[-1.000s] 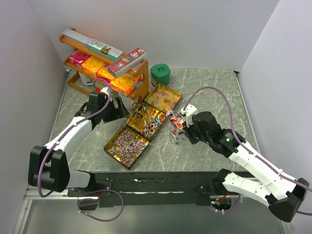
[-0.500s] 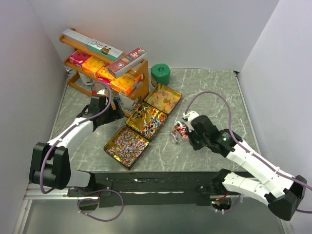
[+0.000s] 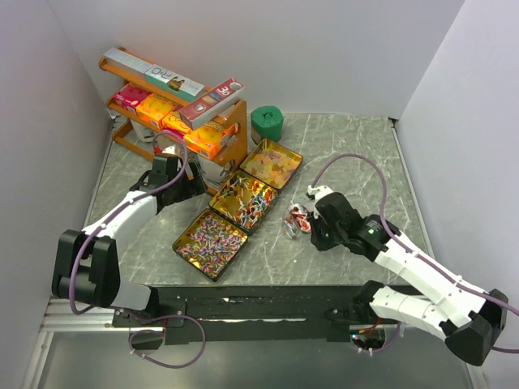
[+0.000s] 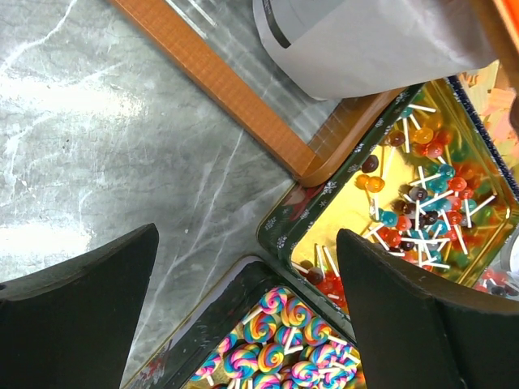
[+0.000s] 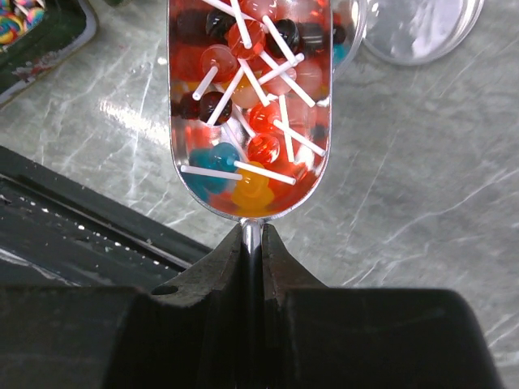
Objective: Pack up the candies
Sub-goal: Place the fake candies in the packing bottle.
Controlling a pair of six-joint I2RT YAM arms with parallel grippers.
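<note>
1. Progress looks early: most candies (image 3: 209, 237) lie in three open tins (image 3: 180, 243) at the centre of the top view. Only one scoopful is out, and no filled pack shows.
2. Lower right of the tins, the right gripper (image 5: 253, 237) is clamped on the handle of a metal scoop (image 5: 188, 174) loaded with red, blue and yellow lollipops.
3. Beside the wooden rack (image 4: 235, 97), the left gripper (image 4: 247, 279) stands wide apart and empty above the tins' corner.
4. The right wrist view reveals a clear round container (image 5: 422, 28) at its upper right, probably the target.
</note>
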